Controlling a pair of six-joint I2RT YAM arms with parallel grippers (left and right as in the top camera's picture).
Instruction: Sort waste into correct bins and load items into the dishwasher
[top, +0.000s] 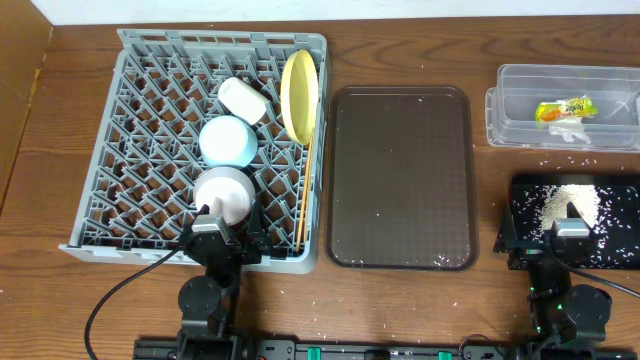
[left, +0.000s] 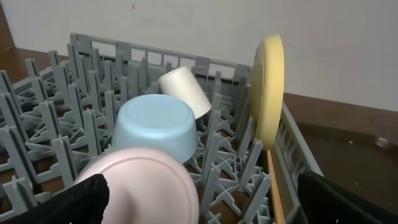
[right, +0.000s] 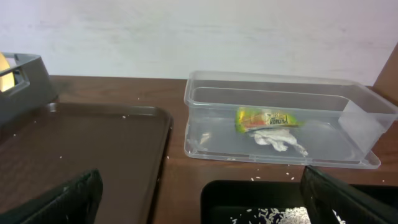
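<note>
**A:** Dish rack (top: 150, 150), grey and pegged, is pictured on the left of the bench (top: 60, 300). How is the left tool (left: 205, 205) seen?

**B:** Its fingers (left: 62, 199) are spread wide at the rack's near edge, and nothing is gripped. A pinkish-white bowl (left: 143, 183) is turned base-up just ahead of them. Behind it a light blue bowl (left: 155, 127) is also upturned. Beyond that a white cup (left: 185, 90) is laid on its side.

**A:** And the rest of the load?

**B:** A pale yellow plate (left: 268, 93) is stood on edge along the rack's right side. Wooden chopsticks (top: 304, 195) are laid lengthwise below it.

**A:** What is shown of the right tool (right: 205, 202)?

**B:** It is held fully open and empty at the near end of the flat black bin (top: 620, 240). White rice bits (top: 570, 203) are heaped in that bin and scattered over the bench around it. Farther back, a yellow-green and orange snack wrapper (right: 266, 118) and a crumpled white wrapper piece (right: 277, 140) are contained in the clear plastic container (right: 205, 93). A dark brown tray (top: 400, 180) is placed between the rack and the bins.
</note>
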